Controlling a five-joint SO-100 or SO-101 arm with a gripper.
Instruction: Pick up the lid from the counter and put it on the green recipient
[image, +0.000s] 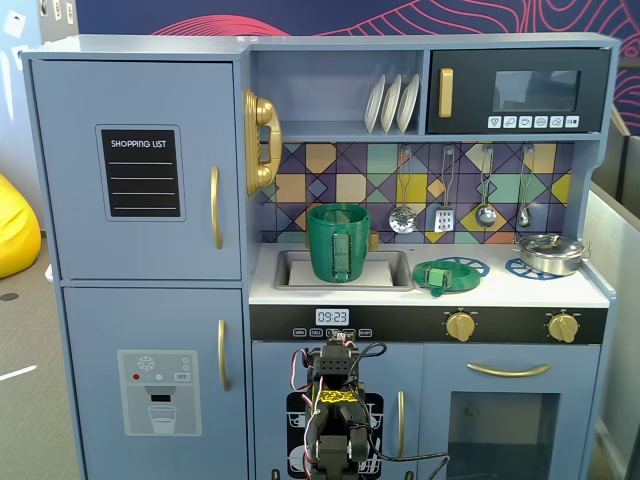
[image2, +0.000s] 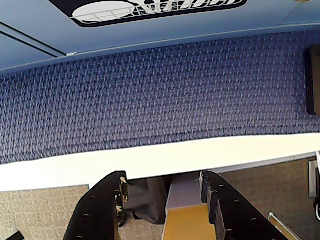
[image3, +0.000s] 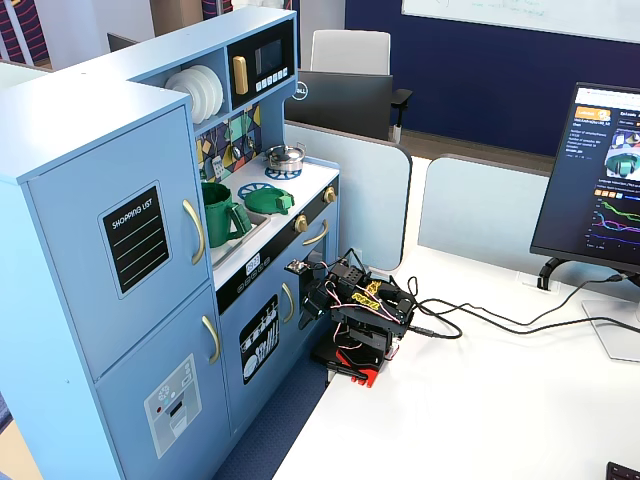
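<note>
The green lid lies flat on the left blue burner ring of the toy kitchen's counter, its tab toward the front; it also shows in the other fixed view. The green recipient stands upright in the sink, left of the lid, strap handle forward, mouth uncovered. My arm is folded low in front of the kitchen's lower doors, well below the counter. In the wrist view my gripper is open and empty, pointing down past the white table edge at blue carpet.
A steel pot with its lid sits on the right burner ring. Utensils hang on the backsplash above the counter. Gold knobs line the counter front. Cables and a monitor are on the white table.
</note>
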